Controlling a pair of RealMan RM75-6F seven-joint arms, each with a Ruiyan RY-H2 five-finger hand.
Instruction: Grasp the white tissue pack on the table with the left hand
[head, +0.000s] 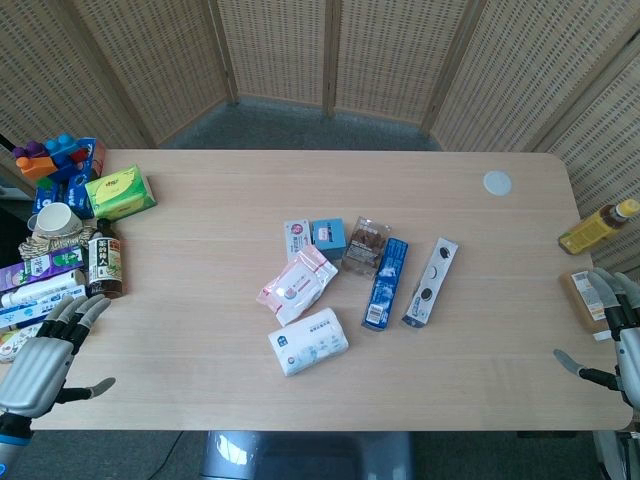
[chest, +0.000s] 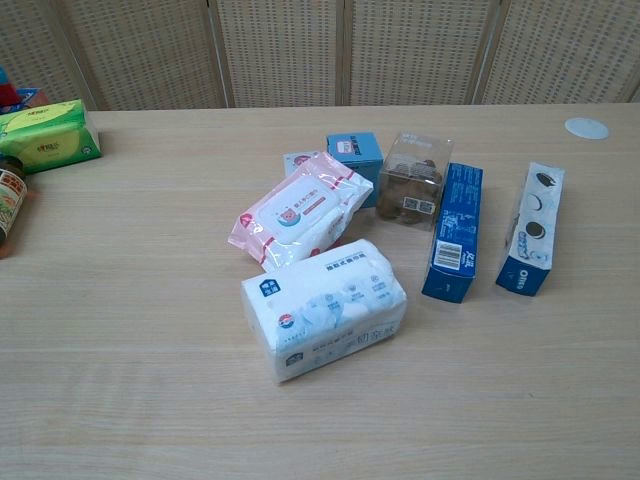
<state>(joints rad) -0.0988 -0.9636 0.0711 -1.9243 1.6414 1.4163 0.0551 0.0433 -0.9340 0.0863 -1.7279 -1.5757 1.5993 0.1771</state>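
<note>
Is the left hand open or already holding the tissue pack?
Open: the left hand hovers with spread fingers, far from the white tissue pack.

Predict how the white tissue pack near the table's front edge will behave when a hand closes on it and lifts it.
The white tissue pack looks soft and puffy in its wrap, so it will probably squash under the fingers rather than resist. The film looks glossy, so it may slip a little. It lies flat on a broad side, so it is unlikely to roll or tip, and it is probably light for its bulk.

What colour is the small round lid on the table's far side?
White lid, clearest in head view.
</note>
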